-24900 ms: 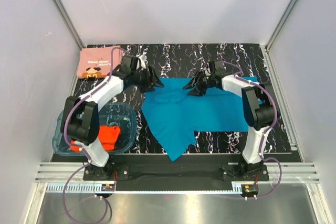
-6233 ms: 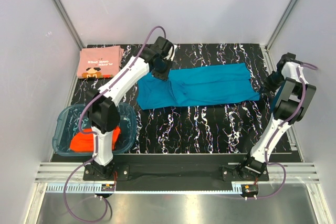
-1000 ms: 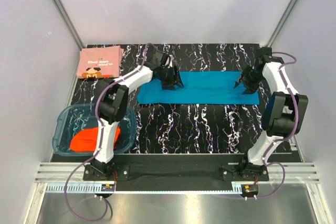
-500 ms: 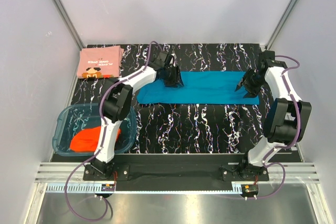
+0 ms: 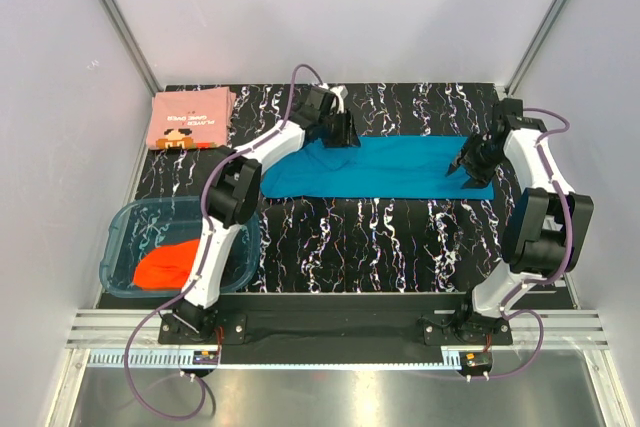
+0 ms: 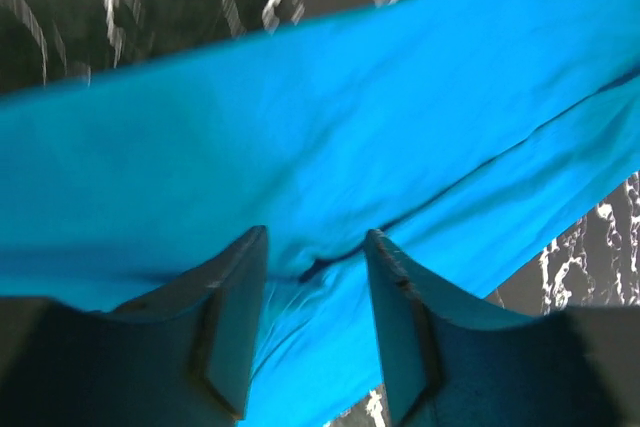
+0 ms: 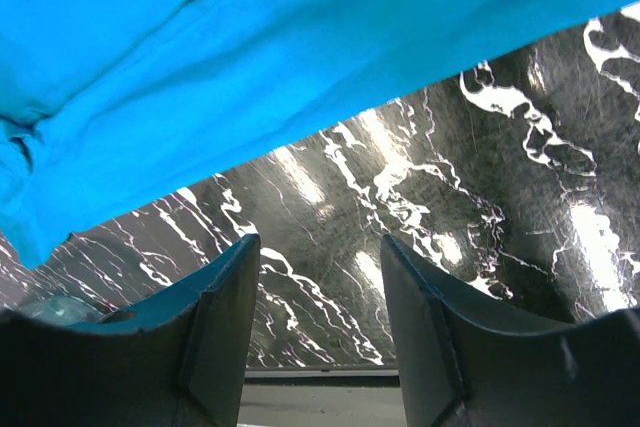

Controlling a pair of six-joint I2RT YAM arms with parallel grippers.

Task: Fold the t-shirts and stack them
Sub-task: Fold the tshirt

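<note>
Top external: teal-blue t-shirt (image 5: pixel 400 167) lies on the black marbled table (image 5: pixel 400 237), folded into a long strip running left to right across the far half. Left gripper (image 5: pixel 343 137) is at the strip's far edge, toward its left end. Right gripper (image 5: pixel 468 165) is over the strip's right end. Salmon-pink t-shirt (image 5: pixel 190 119) sits folded in the far left corner, print up, well apart from the teal one. Orange-red t-shirt (image 5: pixel 165 267) lies bunched inside the clear blue tub (image 5: pixel 125 247) at the near left.

Left wrist: left gripper (image 6: pixel 315 242) has its jaws apart, tips just above the teal-blue t-shirt (image 6: pixel 300 127). Cloth fills the gap between them, with a small dark crease there. No pinch is visible. An overlapping fold edge runs diagonally to the right. A strip of table shows along the top.

Right wrist: right gripper (image 7: pixel 320 247) has its jaws apart with nothing between them; bare table (image 7: pixel 450 197) shows in the gap. The edge of the teal-blue t-shirt (image 7: pixel 250 47) lies just beyond the fingertips, clear of them.
</note>
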